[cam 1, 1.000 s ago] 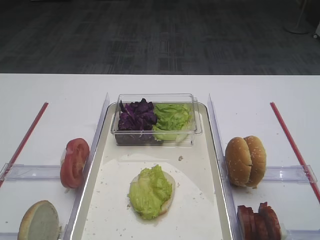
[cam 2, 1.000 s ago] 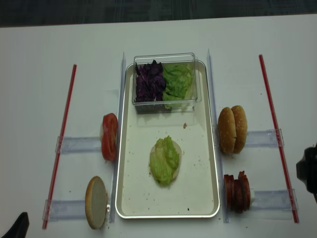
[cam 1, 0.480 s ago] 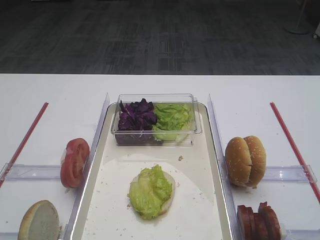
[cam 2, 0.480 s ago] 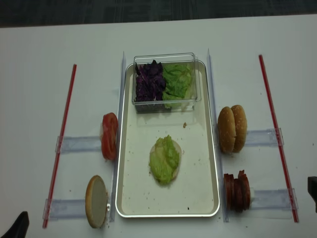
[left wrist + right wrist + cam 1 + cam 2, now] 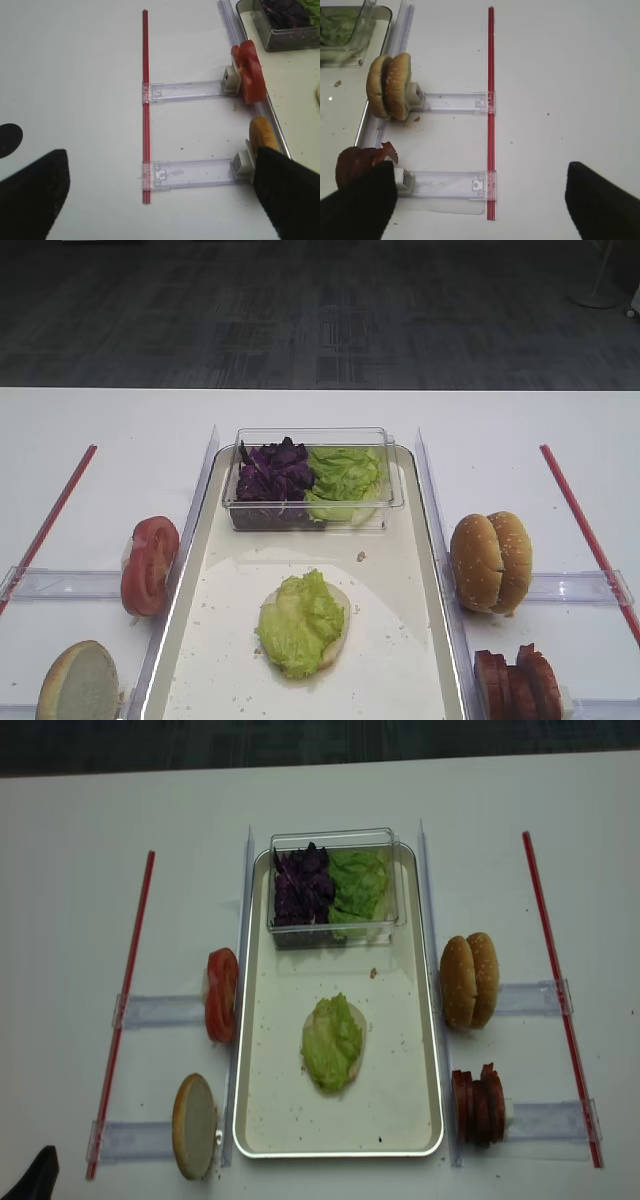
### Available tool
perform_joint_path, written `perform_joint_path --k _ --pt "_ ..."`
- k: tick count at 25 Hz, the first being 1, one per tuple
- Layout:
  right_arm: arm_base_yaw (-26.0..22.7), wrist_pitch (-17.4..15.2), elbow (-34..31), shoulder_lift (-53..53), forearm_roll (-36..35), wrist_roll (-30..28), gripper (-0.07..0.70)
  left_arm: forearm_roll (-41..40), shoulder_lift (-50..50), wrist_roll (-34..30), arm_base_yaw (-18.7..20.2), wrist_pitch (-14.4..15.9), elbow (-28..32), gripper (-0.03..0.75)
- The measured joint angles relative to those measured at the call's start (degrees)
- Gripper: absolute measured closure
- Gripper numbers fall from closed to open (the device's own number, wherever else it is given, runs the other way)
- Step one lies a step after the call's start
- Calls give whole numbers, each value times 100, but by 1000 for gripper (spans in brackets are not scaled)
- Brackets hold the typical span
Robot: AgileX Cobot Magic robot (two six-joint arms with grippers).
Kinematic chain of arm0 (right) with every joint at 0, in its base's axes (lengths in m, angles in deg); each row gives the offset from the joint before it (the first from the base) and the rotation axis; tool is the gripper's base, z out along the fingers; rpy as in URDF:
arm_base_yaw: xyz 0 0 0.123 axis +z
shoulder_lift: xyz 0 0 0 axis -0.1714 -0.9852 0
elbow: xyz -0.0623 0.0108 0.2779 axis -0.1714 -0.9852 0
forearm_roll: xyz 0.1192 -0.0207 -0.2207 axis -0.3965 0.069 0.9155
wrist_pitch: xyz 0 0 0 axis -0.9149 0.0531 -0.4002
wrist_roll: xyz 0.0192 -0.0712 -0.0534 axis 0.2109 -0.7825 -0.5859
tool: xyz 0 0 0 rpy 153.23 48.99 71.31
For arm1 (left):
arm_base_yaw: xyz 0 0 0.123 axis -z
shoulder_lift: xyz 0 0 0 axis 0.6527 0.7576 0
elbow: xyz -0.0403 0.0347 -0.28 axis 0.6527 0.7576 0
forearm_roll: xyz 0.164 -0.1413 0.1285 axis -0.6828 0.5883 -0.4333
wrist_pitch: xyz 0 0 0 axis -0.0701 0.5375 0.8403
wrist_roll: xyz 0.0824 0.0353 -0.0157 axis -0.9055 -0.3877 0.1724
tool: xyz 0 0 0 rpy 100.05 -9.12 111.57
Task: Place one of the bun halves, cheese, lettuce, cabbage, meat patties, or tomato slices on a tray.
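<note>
On the cream tray (image 5: 215, 640) (image 5: 270, 1110) a lettuce (image 5: 300, 622) (image 5: 332, 1042) leaf lies on a pale bun half. Tomato slices (image 5: 150, 565) (image 5: 248, 77) and a cut-face bun half (image 5: 78, 682) (image 5: 263, 134) stand left of the tray. Two seeded bun halves (image 5: 490, 562) (image 5: 389, 86) and meat patties (image 5: 517, 683) (image 5: 357, 162) stand right of it. Cabbage (image 5: 272, 472) fills the clear box's left side. No cheese is in view. My right gripper (image 5: 480, 205) hangs open and empty over the table beside the patties. My left gripper (image 5: 160, 197) is open and empty beside the left bun half.
The clear plastic box (image 5: 390, 502) sits at the tray's far end, with more lettuce (image 5: 345, 475) in it. Red strips (image 5: 125, 1000) (image 5: 555, 980) run along both sides. Clear plastic holders (image 5: 450, 102) (image 5: 187, 91) carry the food rows. A dark arm part (image 5: 30, 1180) shows at the lower left corner.
The dark part of the right arm at the right edge of the realsense view has slid out of frame. The food has not moved.
</note>
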Motion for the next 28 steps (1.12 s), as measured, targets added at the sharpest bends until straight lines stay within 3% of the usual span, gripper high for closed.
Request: perform_joint_path --k 28 --pt "0 -38 0 406 17 76 -37 0 0 0 0 0 0 26"
